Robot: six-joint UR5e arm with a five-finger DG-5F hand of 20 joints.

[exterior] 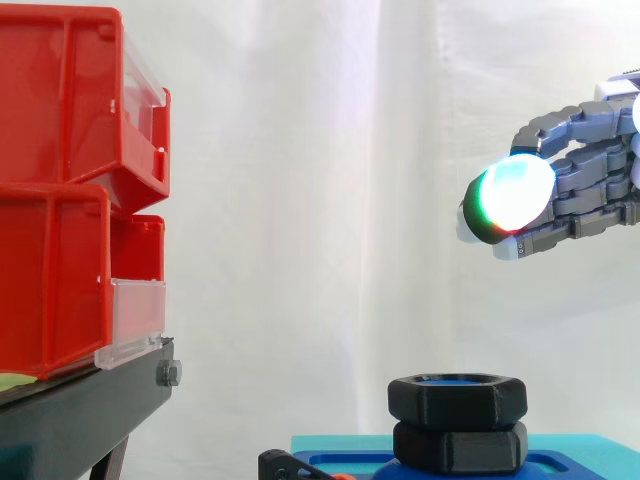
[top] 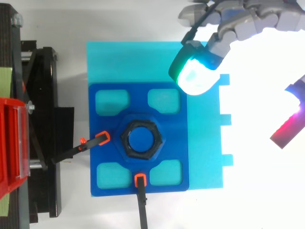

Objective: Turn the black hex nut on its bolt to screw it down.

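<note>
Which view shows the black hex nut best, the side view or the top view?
The top view: the black hex nut shows its whole six-sided outline and round hole, on the dark blue plate. The side view shows it edge-on, stacked on a second black hex shape.

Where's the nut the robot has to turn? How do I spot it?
Find the light-blue board beside the red bins. A dark blue plate lies on it, and the nut sits in its middle. It's black and six-sided, unlike the rounded light-blue pockets around it.
</note>
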